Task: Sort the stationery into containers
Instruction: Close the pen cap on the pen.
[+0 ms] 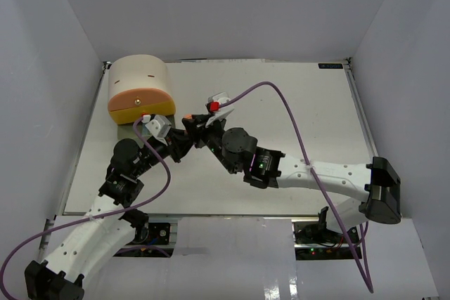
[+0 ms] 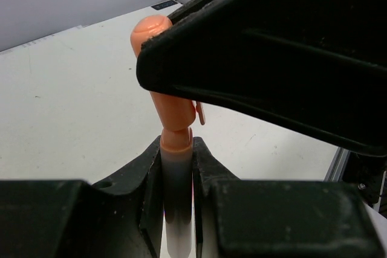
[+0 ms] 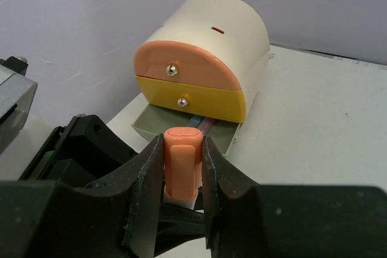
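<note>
worktop (image 1: 281,138): flat, matt off-white board; takes up most of the top view.
cabinet (image 1: 139,82): upper left of the top view. Smooth beige half-cylinder shell, looks like plastic.
drawers: peach-orange drawer (image 3: 181,67) on top and yellow drawer (image 3: 193,98) under it, both shut, each with a small round metal knob. The grey-green drawer (image 3: 148,128) at the bottom is pulled out, with thin blue and purple sticks (image 3: 202,123) lying in it.
right claw (image 3: 181,167): black fingers clamped on the pen's orange cap (image 3: 181,155), one finger on each side.
left claw (image 2: 177,173): closed on the pen's pale barrel (image 2: 177,203), just under the cap.
pen (image 2: 172,110): held off the worktop between both claws, centre-left of the top view. Slim round body and a glossy orange cap with a rounded end.
long axis: rises out of the left claw towards the upper middle of the left wrist view, leaning slightly.
key relation: the open drawer sits just beyond the cap, directly above it in the right wrist view. In the top view the cabinet is up and left of the claws, with the left claw nearer.
judgement: this is a hand-over or a cap pull; I cannot tell which. One claw must let go before the pen can be dropped in.
</note>
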You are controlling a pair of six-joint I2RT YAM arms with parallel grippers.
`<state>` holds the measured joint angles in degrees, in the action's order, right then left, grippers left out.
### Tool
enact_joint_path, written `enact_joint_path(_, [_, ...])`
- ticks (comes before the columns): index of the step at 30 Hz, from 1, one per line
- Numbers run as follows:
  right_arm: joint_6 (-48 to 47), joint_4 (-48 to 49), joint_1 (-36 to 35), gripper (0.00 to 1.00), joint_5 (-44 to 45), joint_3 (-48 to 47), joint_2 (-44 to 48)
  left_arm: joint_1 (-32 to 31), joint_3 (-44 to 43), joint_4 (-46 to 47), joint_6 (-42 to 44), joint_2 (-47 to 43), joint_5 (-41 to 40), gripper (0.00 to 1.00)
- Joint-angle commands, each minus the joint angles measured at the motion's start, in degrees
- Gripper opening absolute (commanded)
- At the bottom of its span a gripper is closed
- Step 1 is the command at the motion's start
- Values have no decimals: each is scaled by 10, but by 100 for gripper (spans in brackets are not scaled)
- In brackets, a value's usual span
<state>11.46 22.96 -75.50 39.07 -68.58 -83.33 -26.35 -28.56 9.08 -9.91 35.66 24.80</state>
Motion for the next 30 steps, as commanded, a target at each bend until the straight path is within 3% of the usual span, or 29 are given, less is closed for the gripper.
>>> enact_joint_path(1, [-4, 34, -5, 8, 27, 1, 4, 3, 2, 12, -4, -9, -7, 10])
enact_joint_path(10, [16, 47, -16, 8, 45, 27, 4, 4, 9, 43, -17, -8, -3, 10])
enact_joint_path(22, [44, 28, -30, 8, 82, 45, 3, 6, 23, 170, -70, 25, -19, 11])
enact_joint_path(30, [9, -5, -31, 8, 72, 37, -4, 6, -9, 215, -57, 71, -9, 11])
